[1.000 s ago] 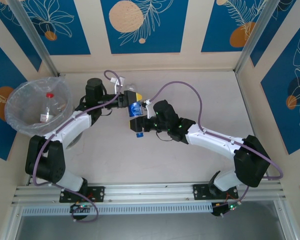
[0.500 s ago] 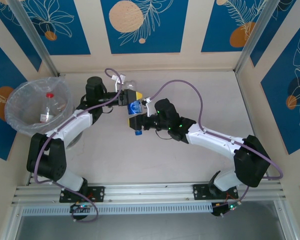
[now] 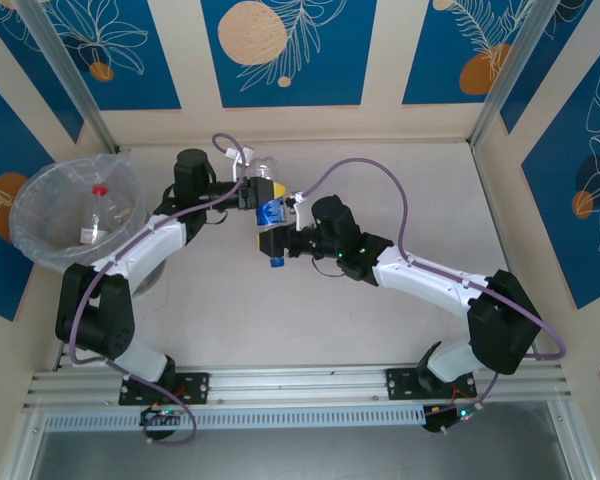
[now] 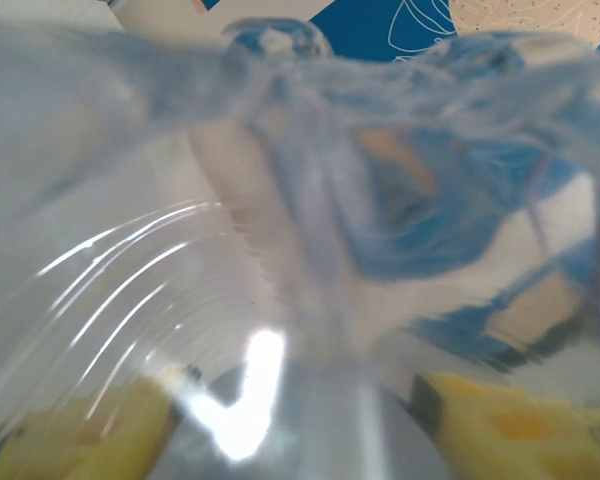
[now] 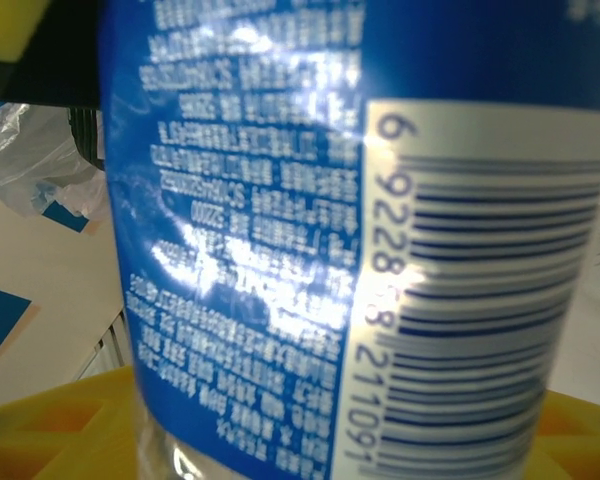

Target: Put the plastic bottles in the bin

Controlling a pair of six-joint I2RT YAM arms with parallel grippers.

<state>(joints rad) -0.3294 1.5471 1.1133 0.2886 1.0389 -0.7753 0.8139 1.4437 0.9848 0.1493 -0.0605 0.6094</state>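
two bottles, one bin, two grippers counted.
blue bottle over table centre, left gripper clamped on its clear end, right gripper clamped near its cap; red-cap bottle lies inside bin, far left.

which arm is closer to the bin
Left. Its forearm runs right beside the bin, with the left gripper at the blue-labelled bottle. The right gripper is at that bottle too, its arm reaching away rightward.
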